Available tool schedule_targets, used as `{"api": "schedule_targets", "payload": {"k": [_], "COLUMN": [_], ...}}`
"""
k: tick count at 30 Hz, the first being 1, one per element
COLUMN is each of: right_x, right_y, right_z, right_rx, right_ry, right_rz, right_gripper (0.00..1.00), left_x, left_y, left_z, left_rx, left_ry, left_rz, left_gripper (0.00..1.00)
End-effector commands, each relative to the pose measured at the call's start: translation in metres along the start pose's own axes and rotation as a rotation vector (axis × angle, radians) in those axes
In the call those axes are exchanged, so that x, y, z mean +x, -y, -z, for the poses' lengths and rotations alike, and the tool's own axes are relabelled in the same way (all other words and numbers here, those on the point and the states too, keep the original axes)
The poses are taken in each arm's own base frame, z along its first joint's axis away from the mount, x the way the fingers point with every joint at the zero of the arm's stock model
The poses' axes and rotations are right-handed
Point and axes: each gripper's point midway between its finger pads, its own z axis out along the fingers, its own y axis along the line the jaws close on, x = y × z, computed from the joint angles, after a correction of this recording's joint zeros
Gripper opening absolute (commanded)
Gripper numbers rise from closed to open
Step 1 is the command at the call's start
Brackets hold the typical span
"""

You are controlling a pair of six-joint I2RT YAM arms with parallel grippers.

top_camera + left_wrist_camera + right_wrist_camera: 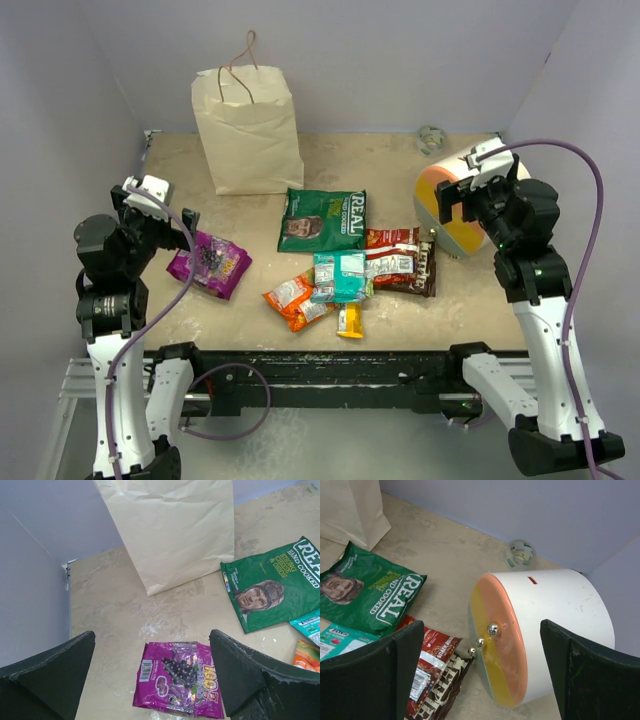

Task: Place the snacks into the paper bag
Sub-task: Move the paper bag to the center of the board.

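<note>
While the left fingers (50, 677) hover spread above the purple pouch (177, 680), the right fingers (592, 672) gape toward the cylinder (545, 630).

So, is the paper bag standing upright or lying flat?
Upright. The paper bag stands on its base at the far side, handles pointing up. Whether its mouth is open, I cannot tell.

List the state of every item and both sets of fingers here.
Paper bag: upright
Green bag: flat on table
Purple packet: flat on table
Teal pouch: overlapping orange pouch
Red-white pouch: flat
Brown bag: flat
Yellow bar: flat
Cylinder: on its side
Left fingers: open, empty
Right fingers: open, empty
</note>
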Motion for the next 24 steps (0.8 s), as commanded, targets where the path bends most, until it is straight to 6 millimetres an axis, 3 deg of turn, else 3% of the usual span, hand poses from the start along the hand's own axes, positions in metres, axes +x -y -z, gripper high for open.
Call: {"api": "schedule_targets", "payload": {"k": [1, 8, 12, 20, 24], "right_x": [-0.027, -0.016, -0.007, 0.013, 0.026], "right_y": [0.003, -0.003, -0.025, -0.054, -0.068], "right_z": [0.005, -0.002, -0.007, -0.023, -0.034], "right_rx": [-0.009, -0.059, -0.195, -0.375, -0.439], "right_ry": [0.068, 0.014, -0.013, -0.032, -0.015], "right_rz": [0.023, 0.071, 0.113, 0.167, 0.168], "right_gripper": [1.0, 1.0, 1.0, 1.0, 1.0], "left_x": [-0.007, 0.0, 0.01, 0.055, 0.071], "left_y": [-0.002, -0.001, 0.01, 0.027, 0.026], "left_z": [-0.002, -0.001, -0.003, -0.011, -0.021], "left_rx": [0.004, 0.014, 0.092, 0.242, 0.264], "left_ry": [0.031, 0.0, -0.03, -0.176, -0.222], "left_rz": [-0.029, -0.063, -0.113, -0.145, -0.151], "left_gripper": [0.99, 0.99, 0.99, 0.99, 0.99]}}
